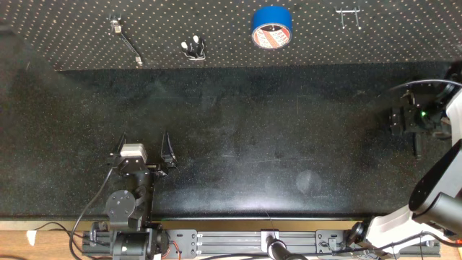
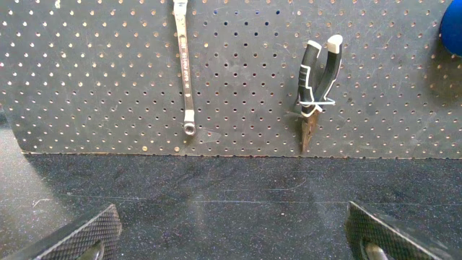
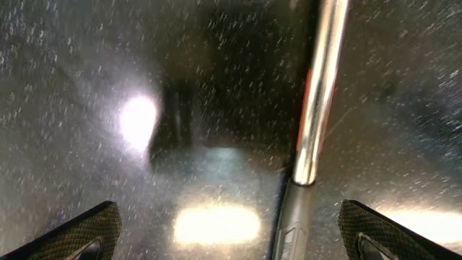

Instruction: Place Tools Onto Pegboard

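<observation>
The left arm (image 1: 132, 191), black with a silver wrist block (image 1: 132, 152) and trailing cable (image 1: 85, 211); the right arm (image 1: 436, 204), black and white, a green light (image 1: 422, 113) glowing. Both jaws show carbon weave.

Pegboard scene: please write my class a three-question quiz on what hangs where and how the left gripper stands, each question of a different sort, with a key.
1. True or false: the pliers hang on the pegboard with their tips pointing down.
2. Which thing hangs between the pliers and the empty hook?
A. a hammer
B. a roll of blue tape
C. a saw
3. Fill in the blank: the left gripper, raised over the table in front of the board, is ____ (open or shut).

Key: 1 true; 2 B; 3 open.
</observation>
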You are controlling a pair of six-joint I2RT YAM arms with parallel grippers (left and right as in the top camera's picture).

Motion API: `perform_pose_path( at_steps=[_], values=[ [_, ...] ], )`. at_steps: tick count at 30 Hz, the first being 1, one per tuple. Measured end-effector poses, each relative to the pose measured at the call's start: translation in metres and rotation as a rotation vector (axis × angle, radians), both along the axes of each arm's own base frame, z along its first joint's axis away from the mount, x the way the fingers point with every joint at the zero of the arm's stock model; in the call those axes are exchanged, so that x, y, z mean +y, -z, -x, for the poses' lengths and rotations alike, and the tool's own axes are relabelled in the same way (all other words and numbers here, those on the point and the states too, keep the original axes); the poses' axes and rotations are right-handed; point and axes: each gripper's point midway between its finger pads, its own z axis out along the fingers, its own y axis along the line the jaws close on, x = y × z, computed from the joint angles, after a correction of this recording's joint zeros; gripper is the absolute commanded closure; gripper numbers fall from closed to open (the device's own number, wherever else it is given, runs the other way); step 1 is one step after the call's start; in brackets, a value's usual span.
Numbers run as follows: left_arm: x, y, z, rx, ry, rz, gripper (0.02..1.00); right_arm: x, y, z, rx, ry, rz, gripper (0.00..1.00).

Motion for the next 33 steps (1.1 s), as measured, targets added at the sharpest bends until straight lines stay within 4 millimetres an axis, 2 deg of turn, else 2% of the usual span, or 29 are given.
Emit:
perform_pose_path(
  at_steps=[3,5,7,13,21,22,23,25,26,33],
  values=[
    [0.0,0.0,0.0,0.0,0.0,0.0,0.02,-0.011,0.0,0.015,0.029,0.004,-0.004,0.016],
    [0.0,0.0,0.0,0.0,0.0,0.0,0.023,-0.012,0.001,0.016,0.039,-0.007,0.006,0.016],
    [0.0,0.0,0.0,0.0,0.0,0.0,0.023,-0.013,0.011,0.02,0.076,-0.026,0.002,0.016],
    [0.0,0.0,0.0,0.0,0.0,0.0,0.023,-0.02,0.022,0.022,0.11,-0.035,0.028,0.02],
    [0.0,0.0,0.0,0.0,0.0,0.0,0.023,-0.023,0.024,0.02,0.103,-0.04,0.037,0.031],
    [0.0,0.0,0.0,0.0,0.0,0.0,0.023,-0.023,0.024,0.02,0.103,-0.04,0.037,0.242],
    [0.0,0.0,0.0,0.0,0.0,0.0,0.023,-0.023,0.024,0.019,0.099,-0.04,0.04,0.393],
    [0.0,0.0,0.0,0.0,0.0,0.0,0.023,-0.025,0.025,0.017,0.093,-0.05,0.045,0.814],
    [0.0,0.0,0.0,0.0,0.0,0.0,0.023,-0.026,0.025,0.016,0.093,-0.051,0.048,0.893],
    [0.0,0.0,0.0,0.0,0.0,0.0,0.023,-0.033,0.025,0.012,0.083,0.001,0.071,0.925]
  ],
)
